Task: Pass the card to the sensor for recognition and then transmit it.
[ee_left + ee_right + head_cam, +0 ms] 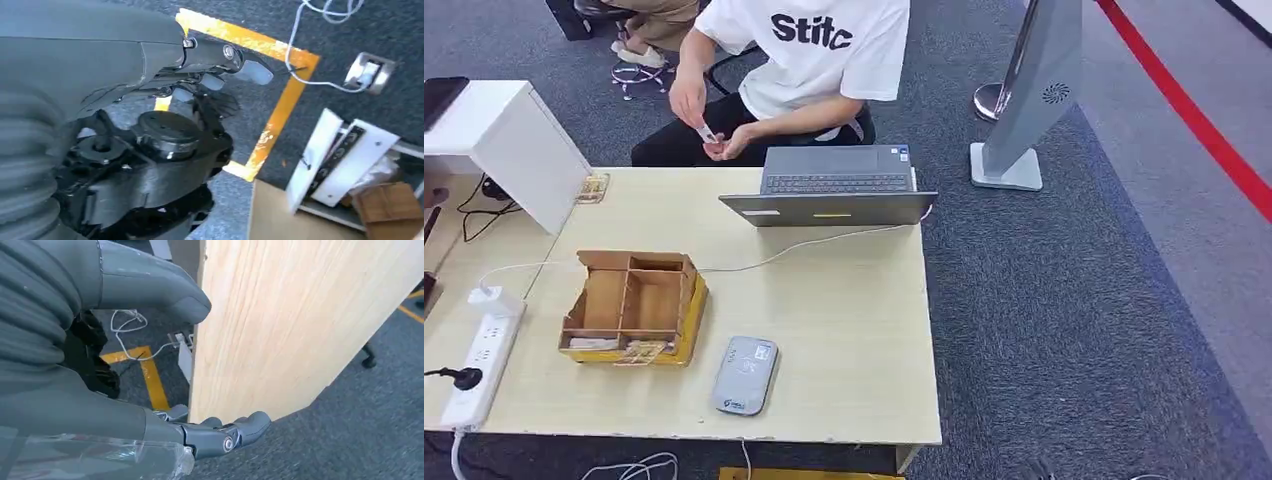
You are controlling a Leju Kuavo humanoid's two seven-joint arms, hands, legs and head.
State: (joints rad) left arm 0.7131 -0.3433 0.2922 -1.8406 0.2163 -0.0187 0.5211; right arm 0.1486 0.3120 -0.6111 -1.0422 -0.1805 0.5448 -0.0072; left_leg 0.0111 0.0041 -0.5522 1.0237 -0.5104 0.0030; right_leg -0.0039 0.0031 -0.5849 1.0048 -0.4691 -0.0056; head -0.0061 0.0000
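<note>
The grey card sensor (744,375) lies flat near the table's front edge, just right of a brown cardboard box (632,305) with several compartments. Some cards (639,351) lie in the box's front compartments. My left hand (210,75) hangs below table height over dark carpet, its fingers apart and holding nothing. My right hand (200,370) hangs beside the pale wooden table (280,330), thumb and fingers spread, nothing between them.
A person in a white shirt (814,50) sits at the table's far side, handling a small item. An open laptop (834,190) stands at the far edge, its white cable (804,245) crossing the table. A power strip (479,365) lies left, a white cabinet (504,135) far left.
</note>
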